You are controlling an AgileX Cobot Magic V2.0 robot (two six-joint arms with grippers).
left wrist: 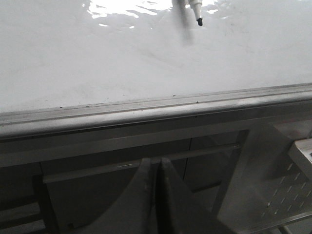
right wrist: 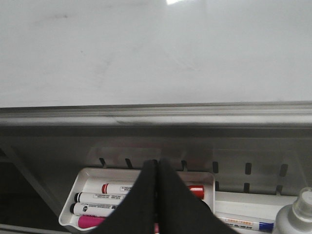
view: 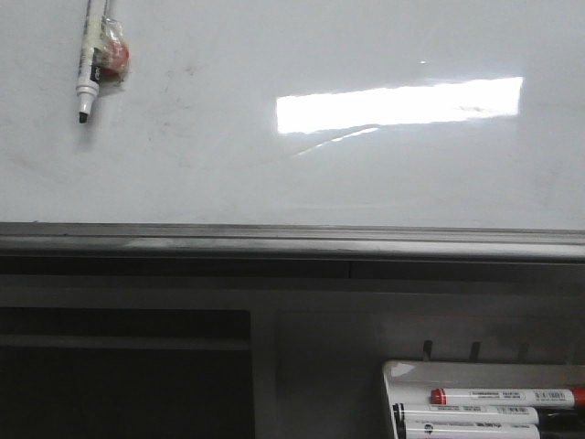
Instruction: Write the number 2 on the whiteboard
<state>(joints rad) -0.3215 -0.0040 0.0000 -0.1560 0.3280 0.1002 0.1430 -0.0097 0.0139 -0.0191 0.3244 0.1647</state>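
The whiteboard point(view: 274, 174) is glossy white with faint grey smudges, a bright rectangular glare point(view: 402, 102) and a grey metal ledge point(view: 292, 243). It also shows in the left wrist view point(left wrist: 122, 58) and the right wrist view point(right wrist: 156, 53). No black number 2 shows on it. A white marker point(view: 89, 64) with a black tip hangs at the board's upper left, next to a small red piece point(view: 115, 57); its tip shows in the left wrist view point(left wrist: 198, 15). My left gripper point(left wrist: 157, 163) is shut and empty below the ledge. My right gripper point(right wrist: 156, 165) is shut and empty over a marker tray. Neither gripper shows in the front view.
A small white tray point(right wrist: 82, 176) below the ledge holds several markers, red, black and pink; it also shows in the front view point(view: 395, 373). A clear bottle point(right wrist: 298, 214) stands to its right. A slotted grey panel point(right wrist: 248, 168) runs behind the tray.
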